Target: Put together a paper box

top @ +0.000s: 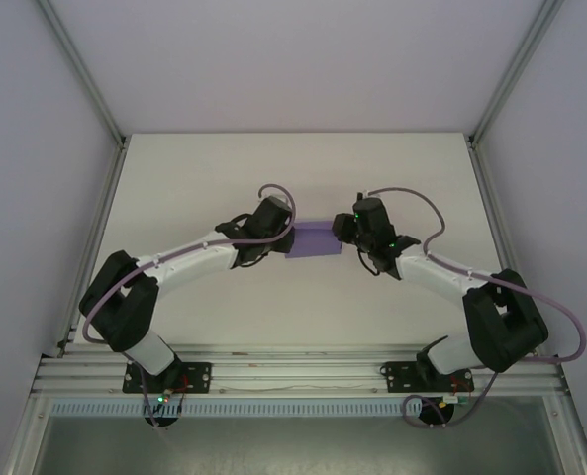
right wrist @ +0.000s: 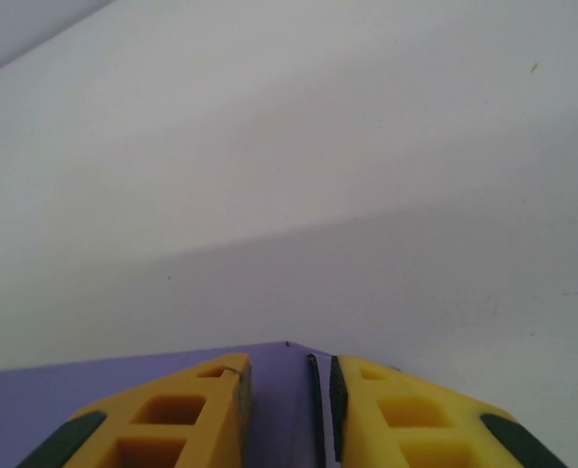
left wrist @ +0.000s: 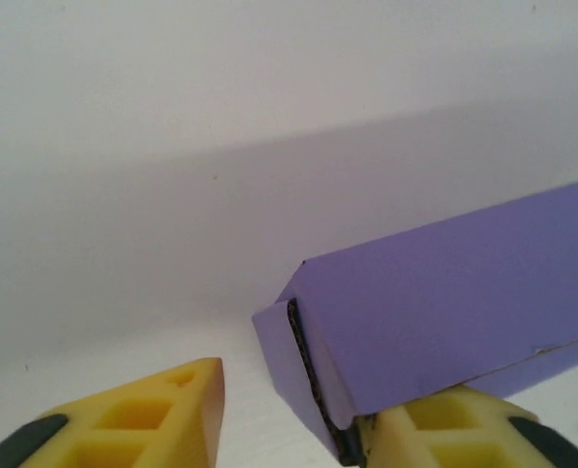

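The purple paper box (top: 313,240) is held folded up as a small flat box above the middle of the white table (top: 224,168), between my two grippers. My left gripper (top: 291,237) is at its left end. In the left wrist view that gripper (left wrist: 303,409) is open: the box (left wrist: 444,292) rests its end against the right finger (left wrist: 454,434), while the left finger (left wrist: 162,414) stands well apart from it. My right gripper (top: 341,230) is at the box's right end. In the right wrist view its jaws (right wrist: 290,375) stand partly open round the end corner of the box (right wrist: 55,390).
Grey enclosure walls and aluminium frame posts (top: 85,94) border the table on both sides and at the back. The rail (top: 293,371) with both arm bases runs along the near edge. Bare white table lies all round the box.
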